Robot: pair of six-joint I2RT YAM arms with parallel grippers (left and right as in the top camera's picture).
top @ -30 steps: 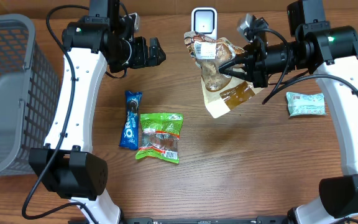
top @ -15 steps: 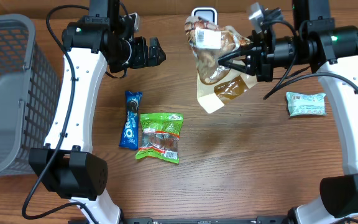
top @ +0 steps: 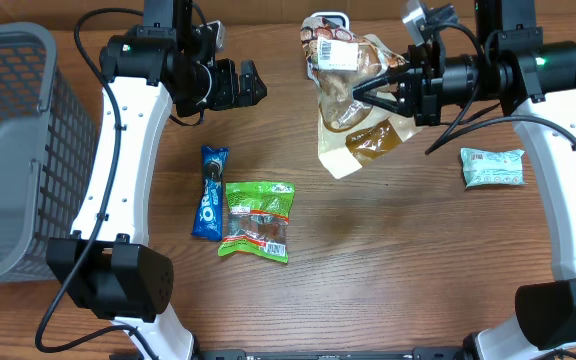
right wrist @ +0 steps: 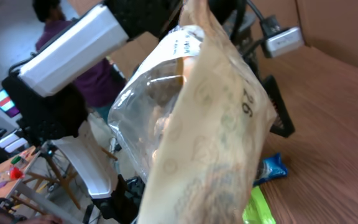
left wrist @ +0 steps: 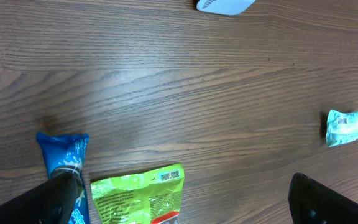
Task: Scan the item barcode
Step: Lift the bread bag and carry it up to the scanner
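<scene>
The snack bag is now held up over the scanner at the far edge of the table. A second ago it was hung lower, with the scanner's white face fully exposed. Now only the scanner's top rim is left showing, above the bag's white label.

So the presenting step is judged to be under way, and the item has been brought to the reader. The label is turned up toward the overhead view, though, so it cannot be told whether any barcode is faced toward the scanner's window. A tilt or turn of the bag may yet be called for.

The right arm is reached in from the right side, its forearm laid almost level across the top of the table and its wrist pointed left. The right gripper is clamped on the bag's right flank, and the bag is dangled clear of the wood. In the right wrist view the bag is seen filling the middle of the frame.

The left gripper is held unmoved at upper left, jaws spread wide and nothing between them.
</scene>
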